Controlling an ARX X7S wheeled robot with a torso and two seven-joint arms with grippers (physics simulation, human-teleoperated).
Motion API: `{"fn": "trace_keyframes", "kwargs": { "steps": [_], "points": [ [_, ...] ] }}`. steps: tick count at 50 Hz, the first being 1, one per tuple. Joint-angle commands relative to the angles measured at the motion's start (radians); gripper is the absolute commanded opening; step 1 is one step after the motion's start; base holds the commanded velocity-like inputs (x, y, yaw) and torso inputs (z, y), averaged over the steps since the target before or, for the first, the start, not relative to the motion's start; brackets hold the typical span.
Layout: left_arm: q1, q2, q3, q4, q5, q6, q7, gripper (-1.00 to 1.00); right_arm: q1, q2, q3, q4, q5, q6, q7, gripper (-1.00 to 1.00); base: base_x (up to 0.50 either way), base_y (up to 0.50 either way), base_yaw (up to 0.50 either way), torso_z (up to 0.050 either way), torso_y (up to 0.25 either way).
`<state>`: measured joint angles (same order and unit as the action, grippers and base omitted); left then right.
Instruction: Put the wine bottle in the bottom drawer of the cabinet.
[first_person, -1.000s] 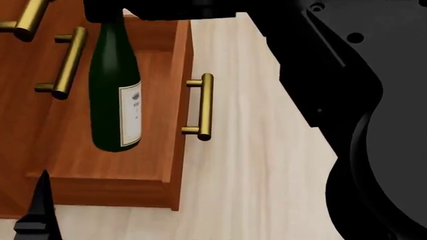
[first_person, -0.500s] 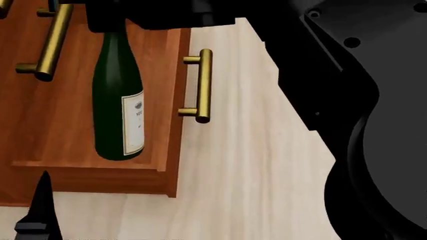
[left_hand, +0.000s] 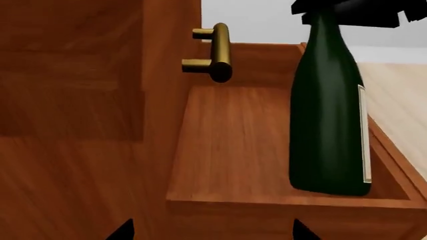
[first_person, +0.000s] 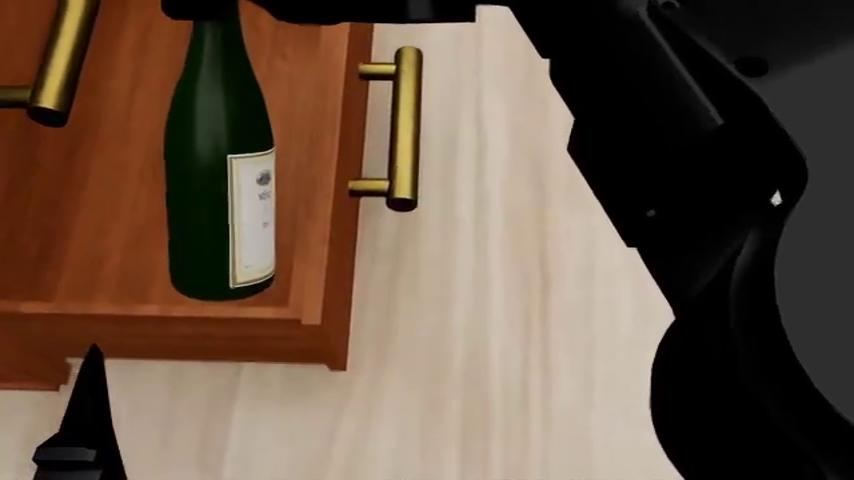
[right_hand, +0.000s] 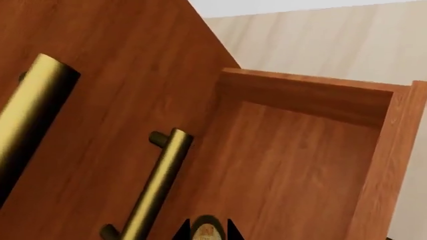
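Lowering the wine bottle (first_person: 214, 160) into the bottom drawer (left_hand: 267, 150).

Right tool (first_person: 214, 10) grips the neck; the left tool (first_person: 80, 430) hangs idle, its opening unclear. Bottle stands upright, cork up, base inside the drawer near its front wall; ease straight down, then release clear of the cabinet (left_hand: 80, 100).

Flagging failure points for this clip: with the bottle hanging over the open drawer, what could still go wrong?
The bottle is held only by its neck, so it may swing or slip. Its base hangs near the drawer's side wall and could catch on the rim. Released upright from here, it could topple, and the drawer might not shut over it.
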<state>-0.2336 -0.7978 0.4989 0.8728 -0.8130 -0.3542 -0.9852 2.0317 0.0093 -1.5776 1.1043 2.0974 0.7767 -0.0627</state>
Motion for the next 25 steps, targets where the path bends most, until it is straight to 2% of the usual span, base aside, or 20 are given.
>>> {"fn": "trace_keyframes", "kwargs": {
  "steps": [1, 19, 25],
  "points": [
    [0.003, -0.002, 0.0, 0.0, 0.001, 0.005, 0.0, 1.0, -0.03, -0.009, -0.051, -0.045, 0.025, 0.001, -0.003, -1.0, 0.0, 0.0, 0.0, 0.0, -0.111],
    [0.003, 0.001, 0.008, -0.012, 0.007, 0.012, 0.016, 1.0, -0.048, -0.009, -0.049, -0.049, 0.003, -0.008, 0.03, -1.0, 0.0, 0.0, 0.0, 0.0, -0.11],
    [0.009, -0.003, 0.003, -0.008, 0.001, 0.018, 0.012, 1.0, -0.066, -0.009, -0.05, -0.039, -0.001, -0.011, 0.037, -1.0, 0.0, 0.0, 0.0, 0.0, -0.011]
  ]
}}
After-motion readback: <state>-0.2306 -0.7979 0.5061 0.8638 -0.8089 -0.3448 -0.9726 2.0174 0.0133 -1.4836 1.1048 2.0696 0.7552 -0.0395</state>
